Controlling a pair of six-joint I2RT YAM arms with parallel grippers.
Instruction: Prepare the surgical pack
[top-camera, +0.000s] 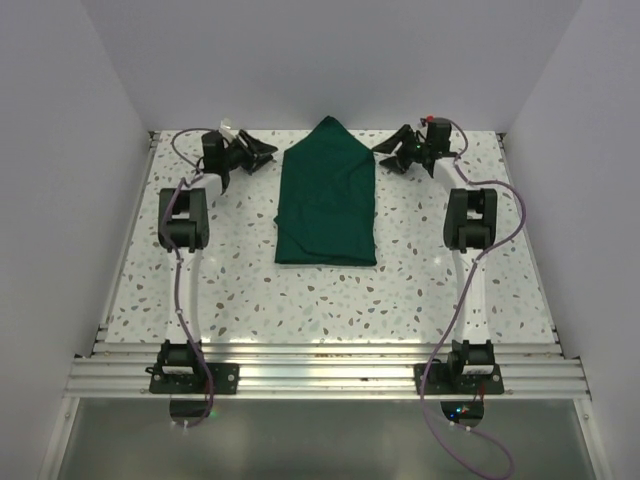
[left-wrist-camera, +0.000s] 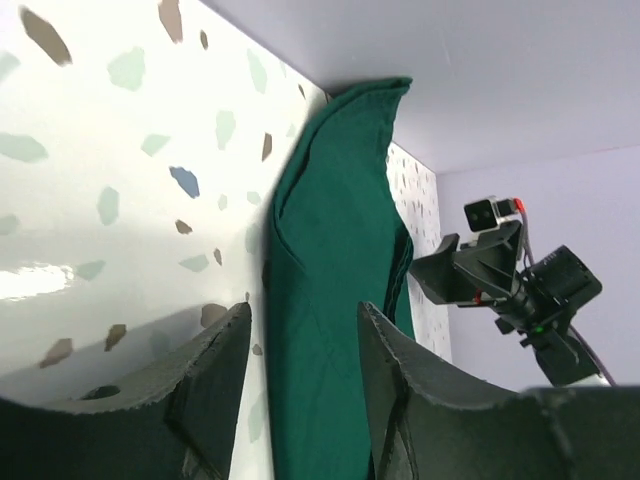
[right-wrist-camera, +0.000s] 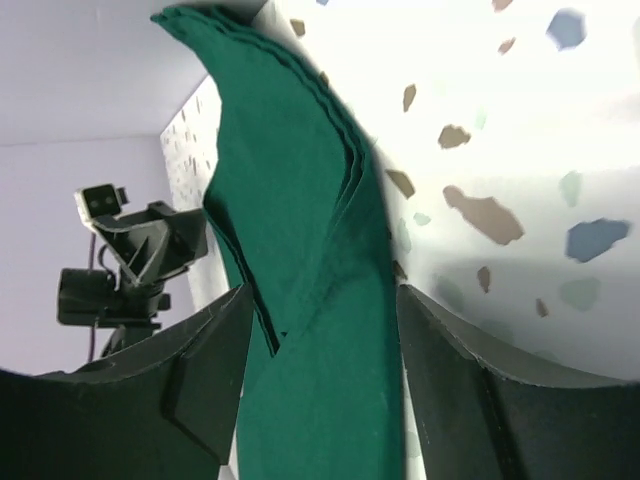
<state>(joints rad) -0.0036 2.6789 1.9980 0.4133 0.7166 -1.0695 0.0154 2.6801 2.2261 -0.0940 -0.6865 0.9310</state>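
Looking out from the near rail (top-camera: 320, 375): the speckled surface (top-camera: 420, 290) runs out to the back wall (top-camera: 330, 60). At mid-surface the green drape (top-camera: 328, 205) lies as a folded rectangle, its far end drawn to a point near the wall. At that far end the left pincer (top-camera: 262, 152) and right pincer (top-camera: 386, 156) flank the point and face each other. Both have jaws apart and grip nothing. Each wrist view frames cloth between the fingers; I can't confirm contact.
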